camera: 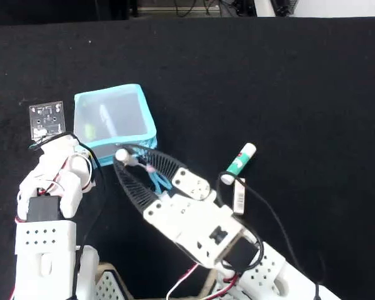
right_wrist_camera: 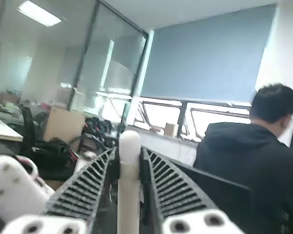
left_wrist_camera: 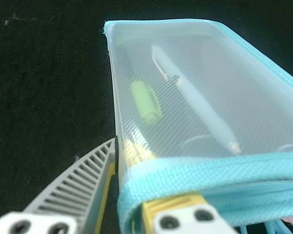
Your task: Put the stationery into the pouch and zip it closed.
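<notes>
- Far left of the pouch [camera: 112,115] there's a small printed card [camera: 47,120] lying flat on the counter [camera: 269,81]. It looks like a marker tag, not stationery, so I'd ignore it.
- Left end effector [camera: 86,157] sits right at the pouch's near left corner. In its wrist view the teal edge band runs between its two sides, so I read it as pinching that edge. My guess is that it's anchoring the pouch so it can't slide while stuff goes in.
- The pouch is just past both arms on the counter. Through the mesh you can see a pen [left_wrist_camera: 195,102] and a green marker [left_wrist_camera: 145,101], so it's partly loaded.
- Right end effector [camera: 128,161] is held high above the pouch's near edge, just right of the left one. It's pressed together on a white stick [right_wrist_camera: 129,185]; can't tell if that's a pen or a marker. Its rounded end is up in the air, well above the teal band, so it's not yet lined up for feeding into the mouth.
- Well to the right of the pouch a green-and-white glue stick [camera: 239,164] lies loose on the counter, beside the right arm. That one's yet to go in, and the zip comes after.
</notes>
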